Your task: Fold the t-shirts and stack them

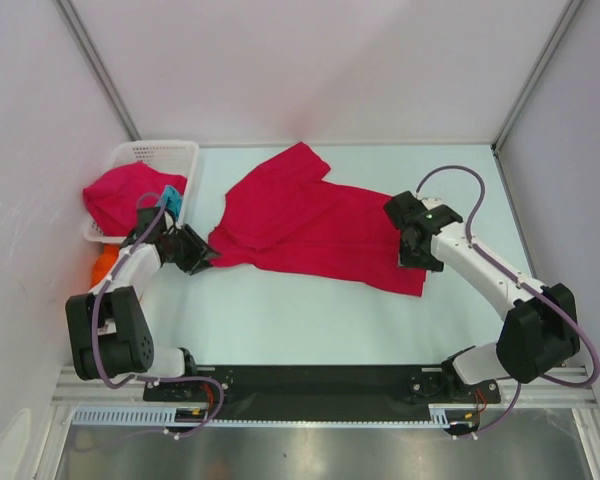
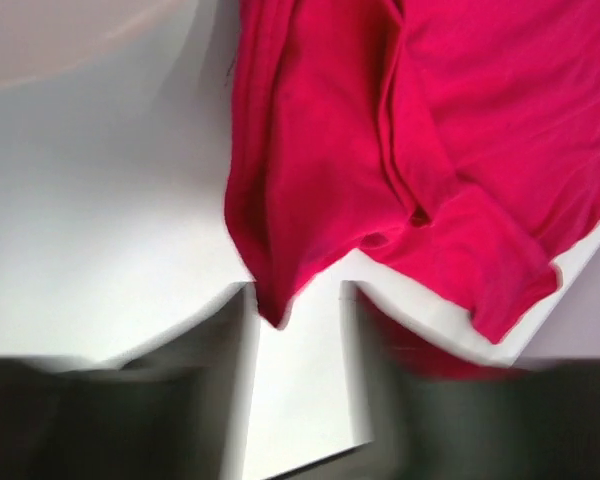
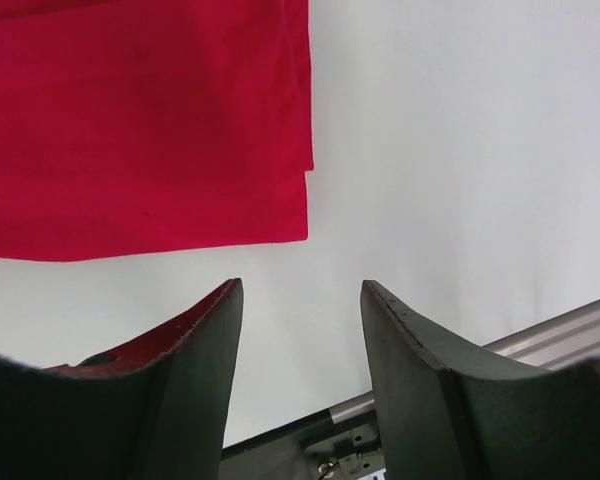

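A crimson-red t-shirt (image 1: 310, 225) lies spread, partly rumpled, across the middle of the table. My left gripper (image 1: 206, 257) is at its left edge. In the left wrist view the gripper (image 2: 298, 290) is open and a low tip of the shirt (image 2: 320, 180) hangs between the blurred fingertips. My right gripper (image 1: 420, 260) is over the shirt's right edge. In the right wrist view it (image 3: 300, 285) is open and empty, with the shirt's corner (image 3: 160, 130) just beyond its fingers. A second crimson t-shirt (image 1: 125, 193) lies heaped on the basket, a teal bit (image 1: 170, 196) beside it. An orange t-shirt (image 1: 102, 265) shows behind the left arm.
The white lattice basket (image 1: 170, 152) stands at the far left against the wall. White walls close in the table at the back and both sides. A black rail (image 1: 310, 380) runs along the near edge between the arm bases.
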Motion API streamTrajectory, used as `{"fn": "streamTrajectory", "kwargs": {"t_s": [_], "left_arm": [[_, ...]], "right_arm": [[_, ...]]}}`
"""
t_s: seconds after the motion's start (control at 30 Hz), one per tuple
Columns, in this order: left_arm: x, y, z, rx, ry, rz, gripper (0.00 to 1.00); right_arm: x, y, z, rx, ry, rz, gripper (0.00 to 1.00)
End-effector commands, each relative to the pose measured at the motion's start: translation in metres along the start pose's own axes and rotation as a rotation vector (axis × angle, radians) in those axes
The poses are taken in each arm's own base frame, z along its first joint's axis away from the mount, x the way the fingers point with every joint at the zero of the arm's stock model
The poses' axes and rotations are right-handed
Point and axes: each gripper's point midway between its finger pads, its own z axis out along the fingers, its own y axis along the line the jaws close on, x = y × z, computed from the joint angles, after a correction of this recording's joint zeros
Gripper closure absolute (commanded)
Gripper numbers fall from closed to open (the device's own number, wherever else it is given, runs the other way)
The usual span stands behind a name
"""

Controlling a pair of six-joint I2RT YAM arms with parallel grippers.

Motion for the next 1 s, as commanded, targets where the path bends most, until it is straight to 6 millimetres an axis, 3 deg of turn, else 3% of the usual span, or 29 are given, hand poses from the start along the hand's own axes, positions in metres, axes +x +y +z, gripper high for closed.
{"fn": "streamTrajectory", "kwargs": {"t_s": [0.0,0.07,0.17,0.27,0.37,0.57,0.77,0.87,0.97], "left_arm": [[-0.01,-0.019,-0.007,0.066,-0.014,0.051,0.29],[-0.014,-0.021,-0.013,0.061,-0.034,0.064,0.2],[-0.024,-0.032,-0.025,0.065,-0.079,0.084,0.2],[-0.03,-0.041,-0.033,0.083,-0.106,0.09,0.18],[-0.03,-0.053,-0.031,0.149,-0.085,0.07,0.18],[-0.024,-0.09,-0.006,0.244,-0.017,0.113,0.18],[0.013,-0.138,0.021,0.347,0.096,0.332,0.18],[0.028,-0.135,0.041,0.309,0.135,0.434,0.18],[0.032,-0.108,0.058,0.154,0.151,0.471,0.21]], "right_arm": [[0.007,0.011,0.002,-0.051,0.014,0.021,0.43],[0.013,0.015,0.01,-0.051,0.039,0.015,0.43],[0.01,0.028,0.012,-0.078,0.041,0.007,0.43],[-0.006,0.053,0.001,-0.128,0.004,-0.011,0.43],[-0.027,0.079,-0.016,-0.174,-0.046,-0.031,0.43],[-0.028,0.123,-0.027,-0.195,-0.063,-0.122,0.43],[-0.011,0.126,-0.029,-0.18,-0.052,-0.146,0.43],[-0.004,0.117,-0.03,-0.174,-0.049,-0.138,0.43],[-0.001,0.109,-0.032,-0.169,-0.053,-0.125,0.43]]}}
